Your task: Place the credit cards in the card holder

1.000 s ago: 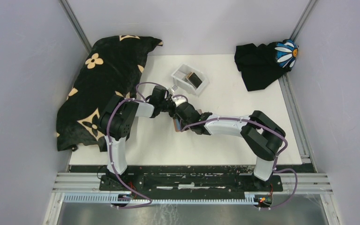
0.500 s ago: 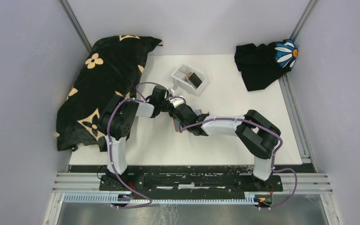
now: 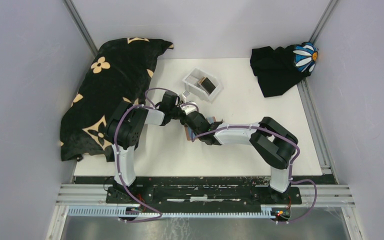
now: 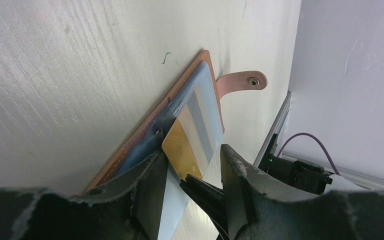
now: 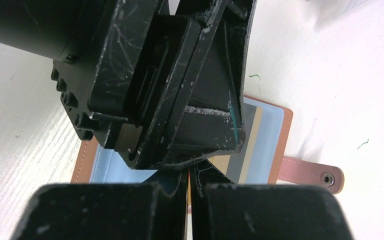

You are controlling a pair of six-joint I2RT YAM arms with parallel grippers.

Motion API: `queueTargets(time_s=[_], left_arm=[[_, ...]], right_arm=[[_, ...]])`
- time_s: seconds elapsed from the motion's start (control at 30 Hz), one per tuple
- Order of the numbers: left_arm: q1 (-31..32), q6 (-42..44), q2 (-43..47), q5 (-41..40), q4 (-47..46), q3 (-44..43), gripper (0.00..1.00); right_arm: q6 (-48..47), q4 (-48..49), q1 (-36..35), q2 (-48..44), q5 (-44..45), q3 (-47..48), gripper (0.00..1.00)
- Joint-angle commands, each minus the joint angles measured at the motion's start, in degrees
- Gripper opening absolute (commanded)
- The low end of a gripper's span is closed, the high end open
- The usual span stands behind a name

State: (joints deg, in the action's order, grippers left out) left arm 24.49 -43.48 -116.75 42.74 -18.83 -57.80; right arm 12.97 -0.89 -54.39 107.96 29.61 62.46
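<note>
- While the right claw (image 5: 188, 176) is pressed together on its near edge, a gold card (image 4: 186, 145) with a grey stripe stands tilted over the open card holder (image 4: 202, 87), its far edge against the holder's clear blue sleeves (image 5: 271, 142).
- From the right wrist, the card shows as a thin yellow line between the closed fingers, with its stripes showing beyond them.
- The tan leather card holder lies flat and open on the white table (image 3: 240, 107) near the table's middle, inner side up. Its snap strap (image 4: 242, 80) sticks out to one side, with the round stud showing.
- The left claw (image 4: 194, 152) hangs low over the holder with its fingers (image 4: 237, 180) apart, one on each side of the card. One finger touches the sleeve edge; whether it is pinning the holder down cannot be told.
- The dark tip of the right claw shows in the gap between the left claw's fingers, just under the card.
- From above, the two arms meet over the holder, and some of its blue and tan shows beneath them.
- Behind them, towards the back of the table, sits a white tray (image 3: 192, 83) holding a dark card (image 3: 208, 84), well apart from the holder.
- A black cushion (image 3: 110, 95) with a cream flower pattern lies along the table's left edge, and a black cloth (image 3: 277, 67) with a daisy on it lies at the far right corner.
</note>
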Motion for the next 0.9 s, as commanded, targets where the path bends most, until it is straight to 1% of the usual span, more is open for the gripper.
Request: queueTargets(time_s=[0.0,0.2,0.43,0.53,0.87], left_arm=[[1.0,0.3,-3.5,-4.3,1.1,1.5,0.52],[1.0,0.3,-3.4,-4.5,0.9,1.8,0.52],[1.0,0.0,-4.1,-4.3,0.3,1.7,0.52],[0.9,-0.3,-4.3,-4.3,0.0,1.7,0.52],[1.0,-0.4,-3.8,-4.0,-0.1,1.7,0.52]], right_arm=[[-0.6,2.3,-0.1,-1.4,2.5,0.6,0.01],[-0.6,2.1,-0.1,-0.7,3.1,0.5,0.01],[-0.2,7.2,-0.4,-3.6,-1.9,-2.3,0.01],[-0.2,7.8,-0.9,-3.5,-3.3,-2.4,0.01],[0.1,5.1,-1.1,0.4,-0.6,0.1,0.01]])
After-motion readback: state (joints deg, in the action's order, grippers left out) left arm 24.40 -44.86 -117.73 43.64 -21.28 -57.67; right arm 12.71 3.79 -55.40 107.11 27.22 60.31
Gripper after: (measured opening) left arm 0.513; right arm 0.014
